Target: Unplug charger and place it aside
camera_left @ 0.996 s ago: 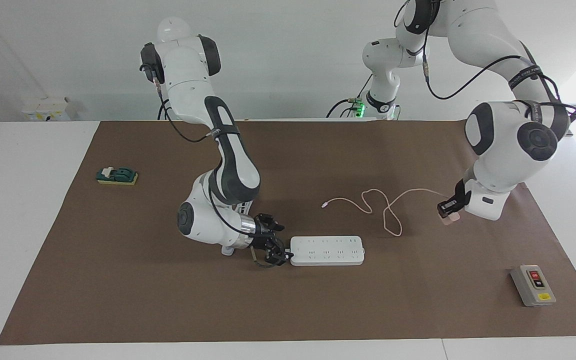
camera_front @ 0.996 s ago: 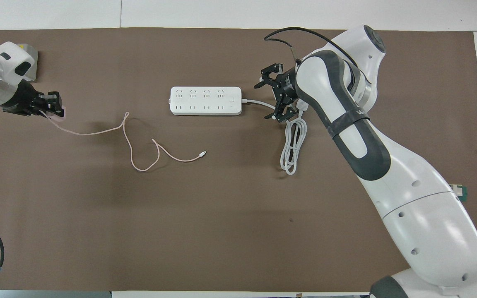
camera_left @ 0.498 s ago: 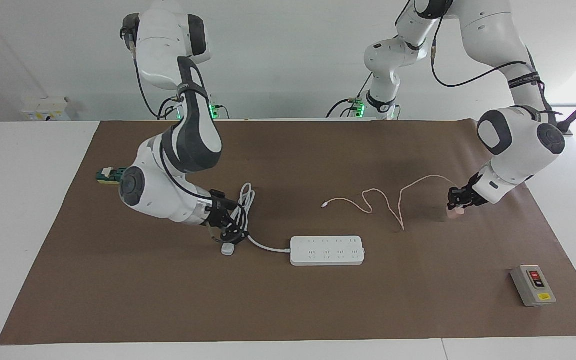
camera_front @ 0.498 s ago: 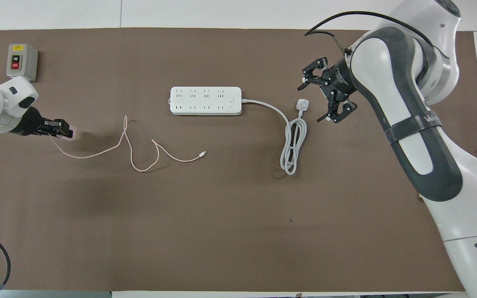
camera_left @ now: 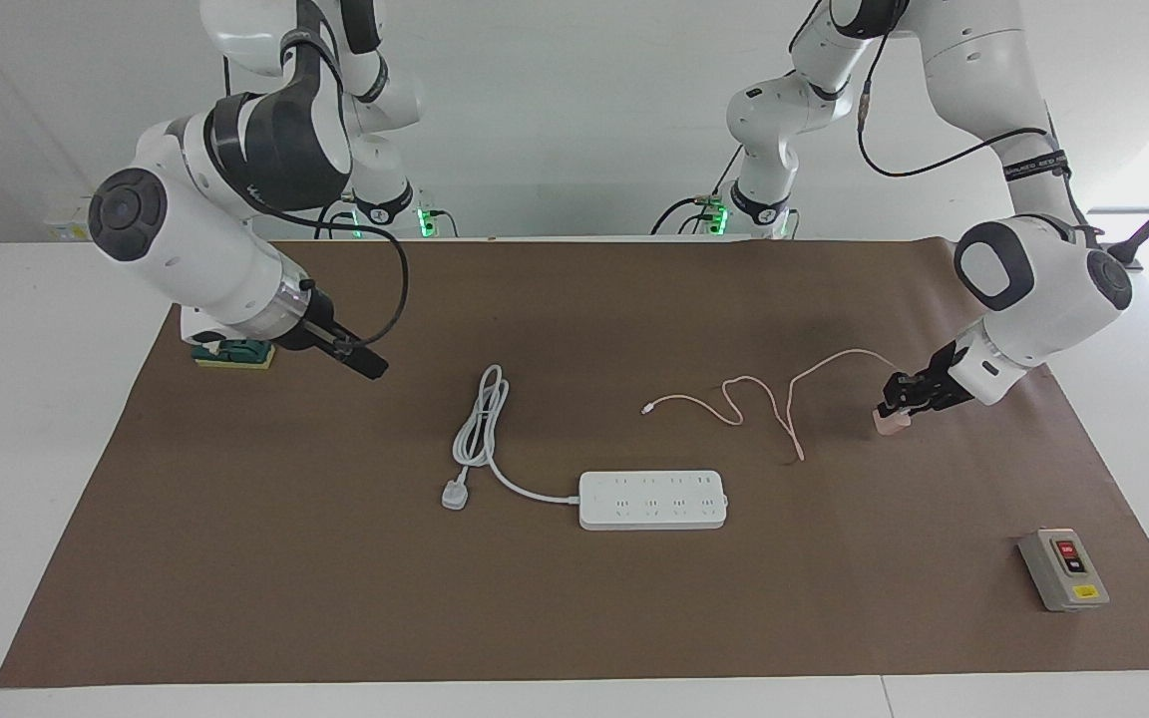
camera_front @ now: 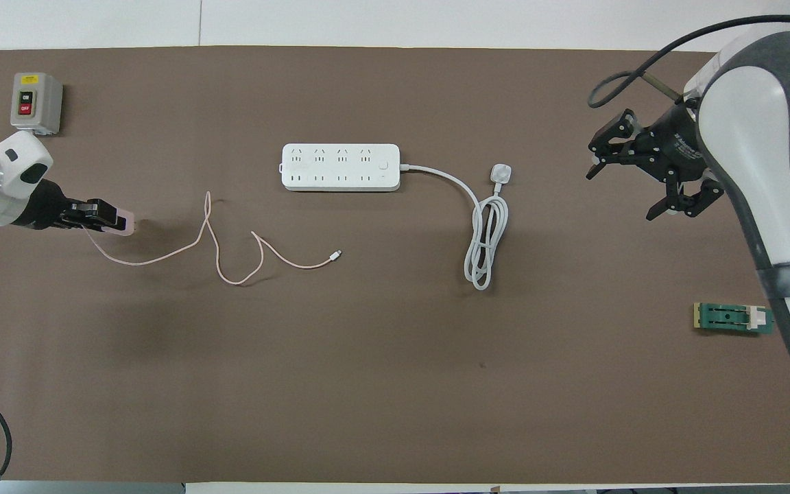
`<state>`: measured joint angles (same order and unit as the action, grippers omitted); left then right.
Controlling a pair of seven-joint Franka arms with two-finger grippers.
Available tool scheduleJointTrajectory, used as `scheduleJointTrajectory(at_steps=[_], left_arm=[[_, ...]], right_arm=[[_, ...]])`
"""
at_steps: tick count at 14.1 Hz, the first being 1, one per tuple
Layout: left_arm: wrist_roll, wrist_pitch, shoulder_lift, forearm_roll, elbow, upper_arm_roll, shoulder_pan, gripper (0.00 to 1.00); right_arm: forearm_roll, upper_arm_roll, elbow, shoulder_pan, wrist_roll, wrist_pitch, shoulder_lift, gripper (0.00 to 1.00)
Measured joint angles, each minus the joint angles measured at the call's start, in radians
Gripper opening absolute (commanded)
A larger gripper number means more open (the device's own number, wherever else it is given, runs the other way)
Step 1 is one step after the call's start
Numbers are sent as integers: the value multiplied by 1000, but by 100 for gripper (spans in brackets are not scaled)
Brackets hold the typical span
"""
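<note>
Your left gripper [camera_left: 902, 407] has set the charger [camera_left: 891, 422] on the mat at about 9 o'clock from the power strip [camera_left: 652, 500], fingers just loosening, while the right gripper [camera_front: 649, 171], spread, has backed off, so basically done.

Charger [camera_left: 890, 423] at left gripper [camera_left: 902, 396]

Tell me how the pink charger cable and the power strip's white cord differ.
The charger cable is thin and pink, sprawled in loose open curves; the white cord is thicker and folded into a neat long loop. The cable's free end carries a tiny connector, the cord's a chunky white plug. Both lie on the brown mat.
</note>
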<state>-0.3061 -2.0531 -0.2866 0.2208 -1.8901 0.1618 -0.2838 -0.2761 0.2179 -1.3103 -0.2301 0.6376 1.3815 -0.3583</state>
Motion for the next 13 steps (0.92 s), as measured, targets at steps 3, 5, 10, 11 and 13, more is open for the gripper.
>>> scheduleJointTrajectory(at_steps=[3, 5, 10, 11, 13], left_arm=[[-8, -1, 0, 0, 0, -5, -14, 100], [-15, -5, 0, 0, 0, -5, -35, 100], [-3, -12, 41, 0, 3, -3, -39, 100], [14, -2, 71, 0, 5, -4, -39, 100], [111, 60, 155, -33, 19, -3, -39, 100]], right_arm=[[52, 4, -2, 16, -204, -6, 35, 100], [90, 6, -3, 29, -360, -7, 63, 100], [160, 10, -5, 43, -649, -8, 129, 100], [168, 11, -5, 45, -690, -8, 140, 100], [181, 10, -6, 65, -752, -8, 162, 100]])
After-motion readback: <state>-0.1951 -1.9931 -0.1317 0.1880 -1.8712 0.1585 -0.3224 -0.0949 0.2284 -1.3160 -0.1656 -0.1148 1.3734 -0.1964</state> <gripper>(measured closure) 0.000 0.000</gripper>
